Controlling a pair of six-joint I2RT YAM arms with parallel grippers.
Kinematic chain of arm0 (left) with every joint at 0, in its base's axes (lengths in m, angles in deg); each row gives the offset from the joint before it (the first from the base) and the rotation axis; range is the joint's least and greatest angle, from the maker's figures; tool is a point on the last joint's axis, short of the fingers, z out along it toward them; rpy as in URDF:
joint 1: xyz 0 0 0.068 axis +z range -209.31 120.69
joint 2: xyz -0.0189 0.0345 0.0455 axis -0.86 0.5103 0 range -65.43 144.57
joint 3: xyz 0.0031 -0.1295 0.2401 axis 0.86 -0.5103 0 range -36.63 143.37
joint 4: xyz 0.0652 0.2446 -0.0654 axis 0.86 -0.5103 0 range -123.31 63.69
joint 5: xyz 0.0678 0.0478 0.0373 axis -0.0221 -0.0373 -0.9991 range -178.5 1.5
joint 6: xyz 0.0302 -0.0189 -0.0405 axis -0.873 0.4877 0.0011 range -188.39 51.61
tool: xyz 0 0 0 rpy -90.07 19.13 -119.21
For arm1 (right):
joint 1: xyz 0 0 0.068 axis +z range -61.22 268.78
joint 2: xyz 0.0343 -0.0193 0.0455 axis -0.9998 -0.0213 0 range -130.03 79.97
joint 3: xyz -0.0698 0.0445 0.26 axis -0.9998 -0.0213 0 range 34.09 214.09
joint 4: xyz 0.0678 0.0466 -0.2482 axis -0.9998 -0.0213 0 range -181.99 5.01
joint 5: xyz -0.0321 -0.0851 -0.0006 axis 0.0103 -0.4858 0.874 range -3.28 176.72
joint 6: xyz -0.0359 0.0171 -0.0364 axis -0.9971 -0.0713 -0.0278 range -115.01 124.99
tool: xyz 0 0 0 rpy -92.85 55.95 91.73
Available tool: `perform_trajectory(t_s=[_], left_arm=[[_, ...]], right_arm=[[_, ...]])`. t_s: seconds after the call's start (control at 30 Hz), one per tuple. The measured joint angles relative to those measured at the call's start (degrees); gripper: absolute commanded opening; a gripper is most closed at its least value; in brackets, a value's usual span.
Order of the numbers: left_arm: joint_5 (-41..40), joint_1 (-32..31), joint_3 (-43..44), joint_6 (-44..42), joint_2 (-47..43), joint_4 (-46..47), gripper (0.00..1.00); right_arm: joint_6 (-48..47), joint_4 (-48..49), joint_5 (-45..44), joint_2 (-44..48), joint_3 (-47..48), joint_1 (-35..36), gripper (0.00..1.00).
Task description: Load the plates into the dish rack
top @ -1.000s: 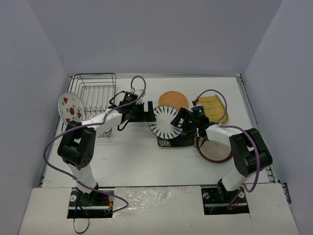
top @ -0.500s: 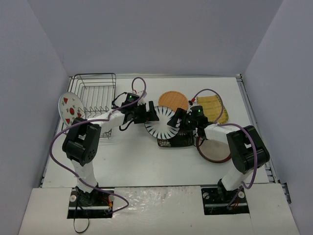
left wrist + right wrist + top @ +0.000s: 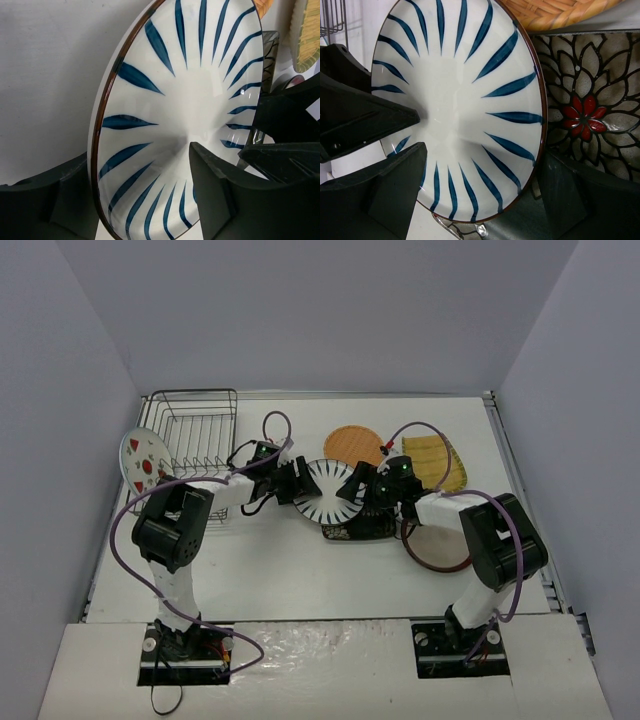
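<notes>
Here the right pincer [image 3: 356, 490], wide open, straddles the rim of the tilted white round plate with dark radial stripes [image 3: 328, 490], the left pincer [image 3: 294, 483], part open, straddles its opposite rim, contact unclear, and the black wire dish rack [image 3: 195, 392] beyond the left pincer looks barely loaded, so most of the job remains.

White table [image 3: 280, 570] between plain lavender-grey walls [image 3: 60, 390] — a paler textured board [image 3: 320, 660] along its near edge
</notes>
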Motion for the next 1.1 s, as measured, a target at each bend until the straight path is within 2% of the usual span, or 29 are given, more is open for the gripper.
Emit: perform_trajectory(t_s=[0.33, 0.5, 1.1], left_arm=[[2.7, 1.86, -2.78, 4.49, -0.1, 4.62, 0.2], [3.85, 2.39, -5.07, 6.71, -1.34, 7.61, 0.0], [4.28, 2.34, -7.43, 9.98, -12.25, 9.41, 0.0]], right_arm=[[0.02, 1.19, 0.72, -0.18, -0.47, 0.02, 0.84], [-0.04, 1.42, 0.75, -0.13, -0.62, 0.0, 0.84], [-2.99, -2.83, 4.31, 6.06, -3.12, -0.11, 0.84]])
